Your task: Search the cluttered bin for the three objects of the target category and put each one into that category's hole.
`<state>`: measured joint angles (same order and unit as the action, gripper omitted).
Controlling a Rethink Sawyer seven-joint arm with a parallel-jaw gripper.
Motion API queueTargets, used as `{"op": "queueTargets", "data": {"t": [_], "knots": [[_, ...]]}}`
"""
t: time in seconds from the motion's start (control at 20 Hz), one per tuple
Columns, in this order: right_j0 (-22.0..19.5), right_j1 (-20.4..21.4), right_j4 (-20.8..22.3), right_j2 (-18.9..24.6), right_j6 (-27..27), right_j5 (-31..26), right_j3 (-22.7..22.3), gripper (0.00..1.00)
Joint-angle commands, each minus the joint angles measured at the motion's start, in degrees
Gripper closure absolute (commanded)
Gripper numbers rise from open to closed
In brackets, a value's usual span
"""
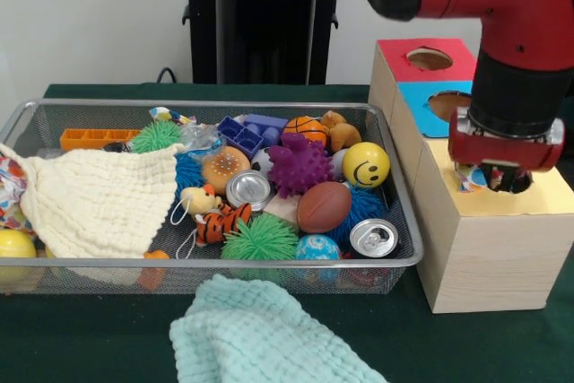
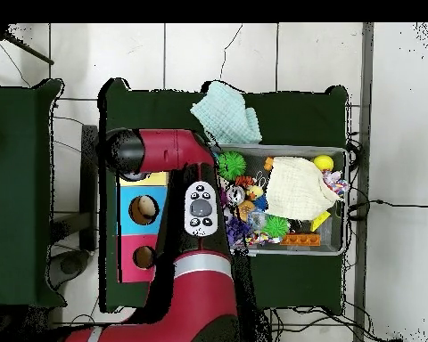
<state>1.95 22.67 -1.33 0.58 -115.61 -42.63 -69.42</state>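
The arm (image 1: pixel 502 6) comes down over the wooden box (image 1: pixel 489 239) that stands just beside the bin (image 1: pixel 224 271). The gripper (image 1: pixel 491 177) hangs at the hole (image 1: pixel 520 181) in the box's yellow top; whether its tips are spread or pressed together cannot be told, as the wrist hides them. A scrap of patterned blue and white stuff (image 1: pixel 469 178) shows under the wrist at the hole's rim. Behind lie a blue section with its hole (image 1: pixel 448 105) and a red one with its hole (image 1: pixel 429 58).

The bin is crowded to its walls. A cream cloth (image 1: pixel 99 199) covers its left part. To the right lie a purple spiky ball (image 1: pixel 300 166), a football (image 1: pixel 324 207), a smiley ball (image 1: pixel 366 164), two cans (image 1: pixel 374 238) and a green spiky ball (image 1: pixel 260 239). A pale green cloth (image 1: pixel 260 334) lies on the table before the bin, touching its near wall.
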Motion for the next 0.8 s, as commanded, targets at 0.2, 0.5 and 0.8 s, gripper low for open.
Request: {"op": "queueTargets", "data": {"t": [0.2,0.5,0.8], "knots": [[-1.0,10.5,1.5,-1.6,-3.1,-8.6,-4.5,1.00],[0.1,10.5,1.9,-2.2,-5.3,-10.3,-3.4,1.00],[1.0,9.0,1.9,-2.3,-6.7,-7.0,-4.0,1.00]]}}
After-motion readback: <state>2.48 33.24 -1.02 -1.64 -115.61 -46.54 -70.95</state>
